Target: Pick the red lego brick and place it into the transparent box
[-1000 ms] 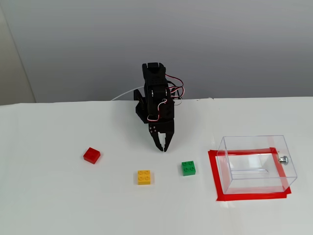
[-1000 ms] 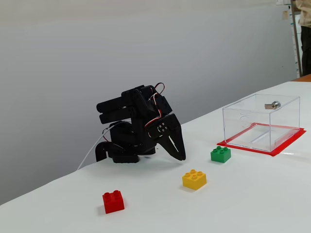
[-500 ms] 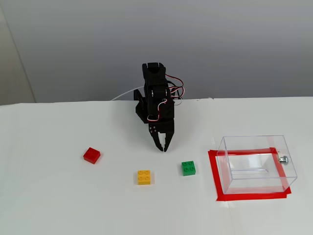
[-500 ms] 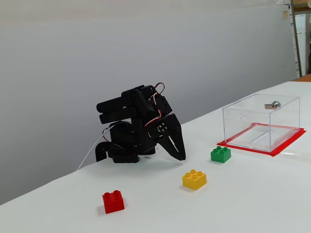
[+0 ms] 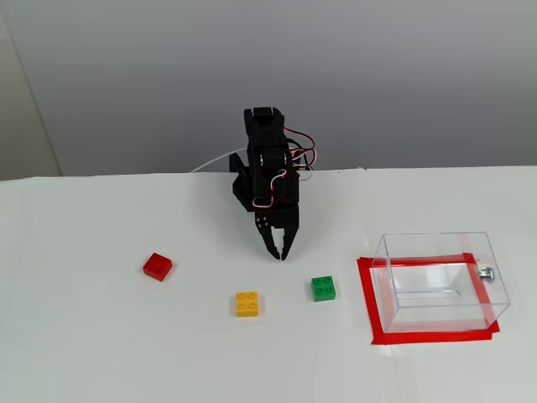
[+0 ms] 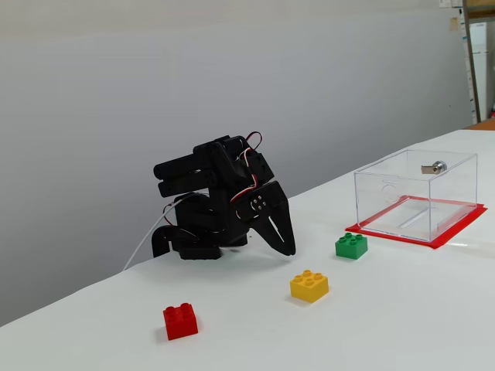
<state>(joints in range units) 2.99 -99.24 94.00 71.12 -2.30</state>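
The arm sits folded at the back of the worktop (image 5: 101, 353), its gripper (image 5: 279, 249) pointing down with the jaws together and nothing in them, just above the surface. Taking the gripper as landmark in the front fixed view: the red brick (image 5: 157, 266) lies well to its left and slightly nearer the camera, the yellow brick (image 5: 247, 304) sits in front of it, the green brick (image 5: 323, 288) in front and to the right, and the box (image 5: 440, 281) stands farther right on a red taped outline.

The likeliest slip, I judge, is grabbing the yellow brick, since it lies closer to the gripper than the red one. A poorly aligned closing could also push the red brick away instead of pinching it.

The red brick is square, so it has no real long axis. Its studs face up, and its edges are turned diagonally to the worktop's front edge in both fixed views.
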